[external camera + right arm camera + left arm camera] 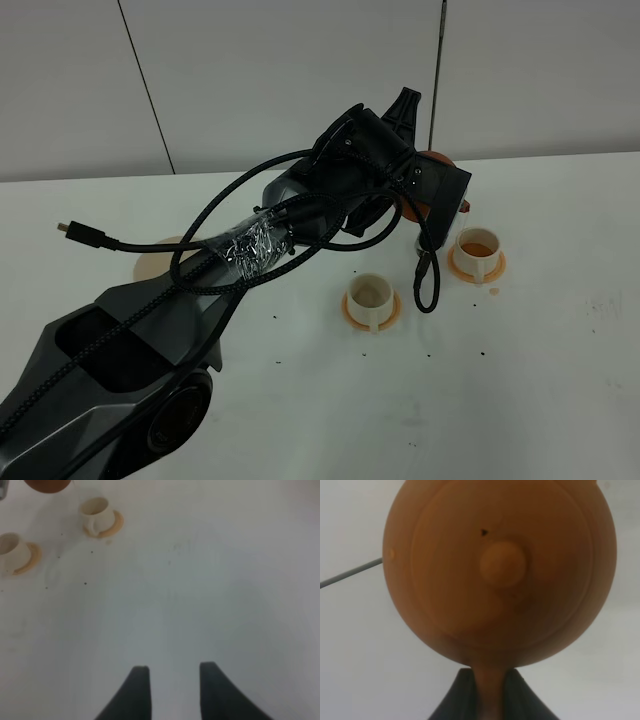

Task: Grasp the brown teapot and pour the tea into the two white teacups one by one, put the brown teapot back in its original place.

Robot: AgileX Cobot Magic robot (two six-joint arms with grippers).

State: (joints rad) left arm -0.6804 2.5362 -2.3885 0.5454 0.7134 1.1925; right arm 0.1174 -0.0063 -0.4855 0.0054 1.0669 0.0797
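My left gripper (pixel 443 195) is shut on the loop handle of the brown teapot (pixel 440 157) and holds it in the air just behind the far right white teacup (pixel 477 250). That cup holds orange-brown tea. The nearer white teacup (pixel 371 297) looks pale inside. In the left wrist view the teapot (pixel 500 570) fills the frame, with the fingers (pixel 455 700) clamped on its handle. The cream plate (pixel 155 262) lies at the left, half hidden by my arm. My right gripper (pixel 172 680) is open and empty over bare table, far from both cups (pixel 100 515) (pixel 12 552).
A loose black cable with a plug (pixel 75 232) hangs off my left arm above the table. A thin dark seam in the white wall runs behind the teapot. A small orange drip (pixel 493 291) and dark specks lie near the cups.
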